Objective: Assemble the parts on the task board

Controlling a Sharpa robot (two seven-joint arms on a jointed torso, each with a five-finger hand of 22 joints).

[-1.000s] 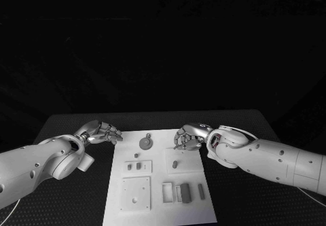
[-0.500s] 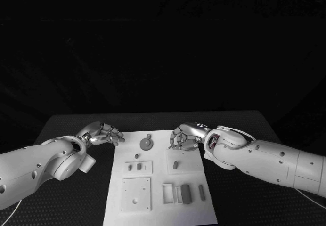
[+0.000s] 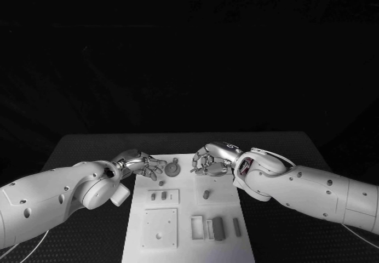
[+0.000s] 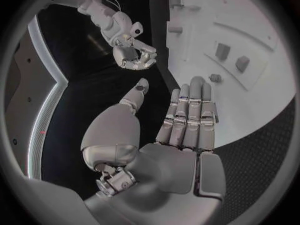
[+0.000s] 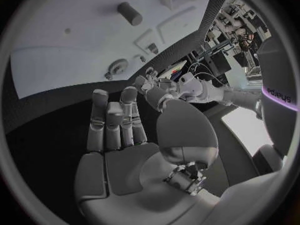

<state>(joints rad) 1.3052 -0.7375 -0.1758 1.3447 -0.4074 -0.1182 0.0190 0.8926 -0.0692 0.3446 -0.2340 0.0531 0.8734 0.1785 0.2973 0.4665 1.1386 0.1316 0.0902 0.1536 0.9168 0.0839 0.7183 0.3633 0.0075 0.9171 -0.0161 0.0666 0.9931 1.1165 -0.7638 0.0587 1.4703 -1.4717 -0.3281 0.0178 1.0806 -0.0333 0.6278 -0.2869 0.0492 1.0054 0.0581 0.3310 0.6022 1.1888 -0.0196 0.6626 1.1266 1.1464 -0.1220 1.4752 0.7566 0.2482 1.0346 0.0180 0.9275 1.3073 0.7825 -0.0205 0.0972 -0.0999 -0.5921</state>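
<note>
Head view: white rectangular task board (image 3: pixel 183 241) lies lengthwise on the black textured table (image 3: pixel 79 148). Left hand (image 3: pixel 144 164), silver, sits at the board's far left edge, fingers curled inward, nothing seen in them. Right hand (image 3: pixel 212 160), silver, hovers over the board's far right corner, fingers likewise curled; whether they pinch anything is hard to tell here. Grey round disc part (image 3: pixel 172 167) lies between the two hands. Small grey peg part (image 3: pixel 206 194) stands on a raised white plate nearer the robot.

Left wrist view: left hand (image 4: pixel 169 135) with fingers extended side by side, palm empty, beside the board (image 4: pixel 250 20); right hand (image 4: pixel 132 55) beyond it.

Right wrist view: right hand (image 5: pixel 134 135) curled, fingers bent and apart from the thumb, nothing clearly seen in them; board (image 5: pixel 69 45) ahead, carrying a dark cylindrical part (image 5: pixel 129 13).
</note>
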